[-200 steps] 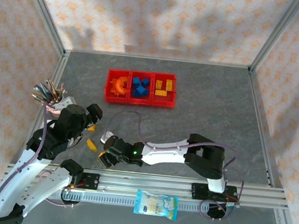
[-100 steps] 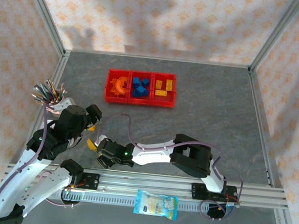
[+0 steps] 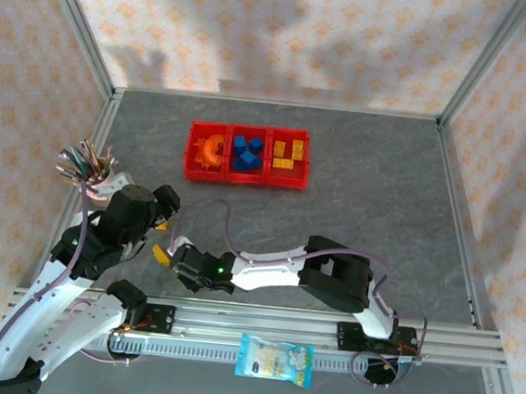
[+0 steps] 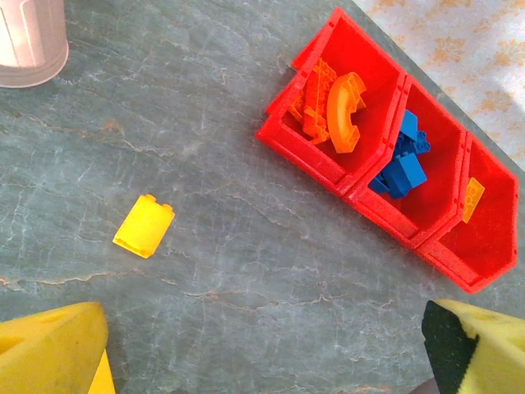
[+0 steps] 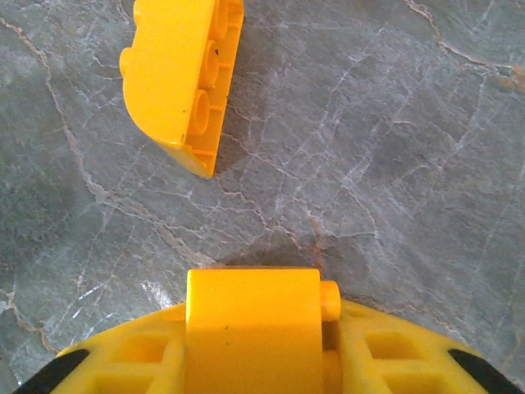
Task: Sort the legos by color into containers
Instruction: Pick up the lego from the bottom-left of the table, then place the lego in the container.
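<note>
Lowered since a second ago, my right gripper (image 5: 253, 369) is clamped on a yellow brick (image 5: 250, 316), with a loose brick (image 5: 182, 78) just ahead. My left gripper (image 4: 262, 353) is spread apart. Far ahead of it, the containers (image 4: 303, 152) hold orange legos (image 4: 340, 111), blue legos (image 4: 402, 168) and yellow legos (image 4: 472, 197).

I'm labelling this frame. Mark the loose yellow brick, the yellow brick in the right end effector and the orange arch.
loose yellow brick (image 4: 143, 226), left wrist view, centre of its upper face.
gripped yellow brick (image 5: 250, 328), right wrist view, centre of its upper face.
orange arch (image 4: 340, 115), left wrist view, middle of its curve.
</note>
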Tool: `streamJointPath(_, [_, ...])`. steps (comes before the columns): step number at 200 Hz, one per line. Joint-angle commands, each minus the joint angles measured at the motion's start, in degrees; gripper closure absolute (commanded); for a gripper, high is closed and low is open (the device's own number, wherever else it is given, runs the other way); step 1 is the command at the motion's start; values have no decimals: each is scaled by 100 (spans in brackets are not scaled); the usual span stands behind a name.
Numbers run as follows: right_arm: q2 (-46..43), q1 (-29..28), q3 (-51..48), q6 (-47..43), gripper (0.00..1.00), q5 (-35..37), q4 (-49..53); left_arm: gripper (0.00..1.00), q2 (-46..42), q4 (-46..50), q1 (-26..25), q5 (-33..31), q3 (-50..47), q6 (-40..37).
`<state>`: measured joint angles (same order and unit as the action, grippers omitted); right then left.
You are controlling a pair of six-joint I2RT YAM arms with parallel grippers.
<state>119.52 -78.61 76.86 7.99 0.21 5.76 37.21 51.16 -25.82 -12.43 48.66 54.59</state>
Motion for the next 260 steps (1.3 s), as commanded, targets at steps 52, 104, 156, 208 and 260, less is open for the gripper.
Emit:
streamJointPath(52, [-1094, 461, -557, 295, 74, 25, -51, 1, 169, -461, 34, 214, 19, -175])
streamJointPath(104, [-2085, 1852, -1140, 391, 73, -351, -10, 1, 567, -1307, 35, 574, -35, -431])
streamJointPath(156, [-2018, 3612, -628, 469, 74, 22, 166, 1, 1177, -2147, 34, 939, -107, -735])
streamJointPath(208, [-827, 4572, 731, 528, 73, 246, 326, 1, 1770, -2745, 35, 1071, -17, -835])
streamJointPath(260, [-32, 4802, 1830, 468, 55, 428, 683, 1, 2036, -2731, 38, 1024, 159, -950])
